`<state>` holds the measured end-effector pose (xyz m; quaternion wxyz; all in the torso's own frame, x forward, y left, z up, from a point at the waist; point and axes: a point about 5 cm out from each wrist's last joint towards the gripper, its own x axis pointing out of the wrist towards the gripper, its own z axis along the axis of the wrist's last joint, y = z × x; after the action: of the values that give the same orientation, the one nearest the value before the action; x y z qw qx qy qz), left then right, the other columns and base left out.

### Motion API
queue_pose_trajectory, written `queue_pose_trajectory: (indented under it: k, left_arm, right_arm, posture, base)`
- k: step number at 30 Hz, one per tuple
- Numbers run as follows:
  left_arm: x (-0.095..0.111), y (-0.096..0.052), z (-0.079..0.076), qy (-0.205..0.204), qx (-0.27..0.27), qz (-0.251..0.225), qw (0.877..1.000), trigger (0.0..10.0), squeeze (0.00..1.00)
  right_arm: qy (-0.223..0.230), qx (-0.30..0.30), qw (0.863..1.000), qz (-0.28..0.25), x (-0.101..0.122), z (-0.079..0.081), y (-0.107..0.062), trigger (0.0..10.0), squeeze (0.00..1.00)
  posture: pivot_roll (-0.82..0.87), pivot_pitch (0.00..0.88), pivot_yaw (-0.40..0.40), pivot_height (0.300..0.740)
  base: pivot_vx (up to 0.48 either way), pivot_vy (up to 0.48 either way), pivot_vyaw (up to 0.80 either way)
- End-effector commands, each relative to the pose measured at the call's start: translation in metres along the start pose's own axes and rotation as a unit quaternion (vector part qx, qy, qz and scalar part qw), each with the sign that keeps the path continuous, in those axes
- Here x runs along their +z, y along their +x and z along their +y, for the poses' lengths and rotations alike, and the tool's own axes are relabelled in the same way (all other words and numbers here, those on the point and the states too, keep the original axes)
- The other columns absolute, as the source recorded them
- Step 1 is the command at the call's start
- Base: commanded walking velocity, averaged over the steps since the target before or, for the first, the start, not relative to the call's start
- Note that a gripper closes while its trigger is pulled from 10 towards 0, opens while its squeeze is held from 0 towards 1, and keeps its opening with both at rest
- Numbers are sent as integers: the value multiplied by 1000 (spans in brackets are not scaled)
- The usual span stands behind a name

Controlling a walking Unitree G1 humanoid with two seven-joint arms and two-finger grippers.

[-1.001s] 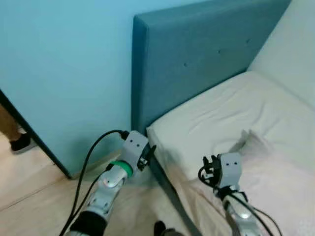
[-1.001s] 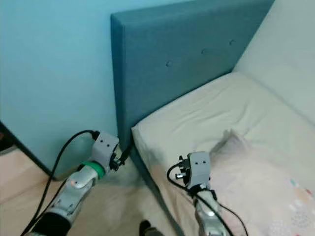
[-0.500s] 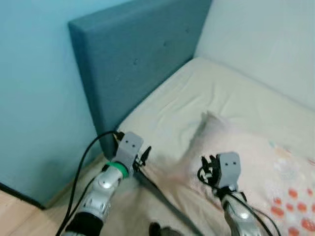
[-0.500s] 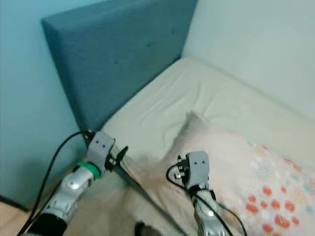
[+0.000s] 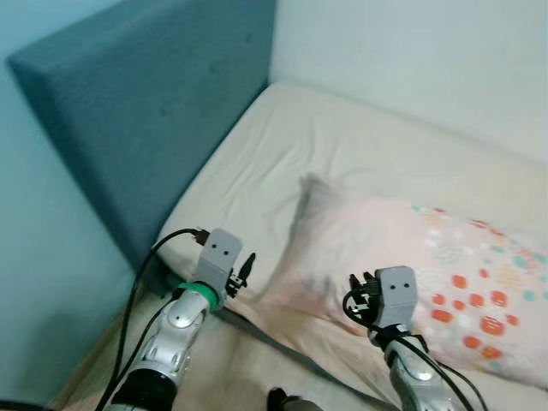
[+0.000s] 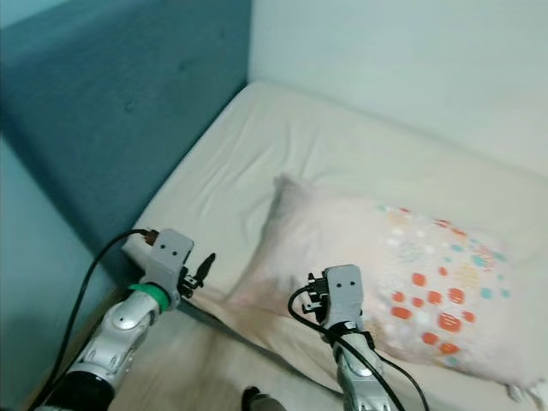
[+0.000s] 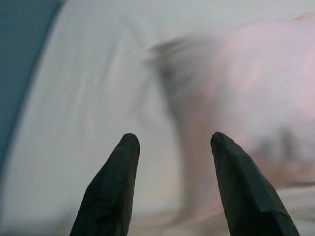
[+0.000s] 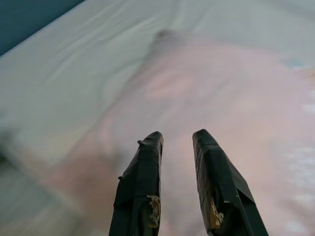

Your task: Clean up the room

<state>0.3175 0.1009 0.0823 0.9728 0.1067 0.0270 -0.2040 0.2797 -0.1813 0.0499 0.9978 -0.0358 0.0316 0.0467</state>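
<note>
A pale pink pillow [image 5: 428, 257] with orange and teal dots on its right part lies on the cream mattress [image 5: 282, 145]. My left gripper [image 5: 247, 265] is held up near the bed's edge, just left of the pillow's near corner. In the left wrist view it [image 7: 172, 140] is open, with the sheet and the blurred pillow [image 7: 256, 93] beyond it. My right gripper [image 5: 360, 291] hovers over the pillow's front edge. Its fingers [image 8: 147, 162] stand a narrow gap apart with nothing between them.
A teal upholstered headboard [image 5: 128, 111] rises on the left of the bed, with a light blue wall [image 5: 34, 282] beside it. A white wall [image 5: 411, 60] runs along the far side. The cream sheet covers the near edge, with the dark bed frame below it.
The whole picture has swung right: the headboard's end has moved to the left edge, and the bed and dotted pillow have come in. Both arms keep the same pose.
</note>
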Motion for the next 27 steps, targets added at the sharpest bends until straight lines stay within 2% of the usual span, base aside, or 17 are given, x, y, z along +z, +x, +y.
queue_pose_trajectory:
  k: [1, 8, 13, 23, 27]
  left_arm:
    - [-9, -5, 1, -2, 1, 17, 1000, 10000, 0]
    - [-9, -4, 2, -7, 6, 19, 1000, 10000, 0]
    - [-9, -4, 3, -7, 9, 19, 1000, 10000, 0]
    - [-10, -4, 3, -6, 10, 21, 1000, 10000, 0]
    - [-10, -4, 3, -6, 9, 21, 1000, 10000, 0]
  right_arm:
    - [6, 1, 1000, 16, -8, 2, -6, 10000, 0]
    - [8, -7, 1000, 8, -7, 1, -5, 10000, 0]
    - [-15, -11, 1000, -2, -3, 2, -3, 10000, 0]
    - [-5, -12, 1000, -6, -2, 1, -3, 10000, 0]
    - [-4, -13, 1000, -5, -3, 1, -4, 10000, 0]
  posture:
    - [-55, 134, -1, 740]
    - [-55, 134, -1, 740]
    - [-55, 134, -1, 735]
    - [-55, 134, -1, 695]
    - [-55, 134, -1, 695]
  base:
    - [0, 0, -725]
    - [0, 0, -704]
    - [0, 0, 0]
    - [0, 0, 0]
    - [0, 0, 0]
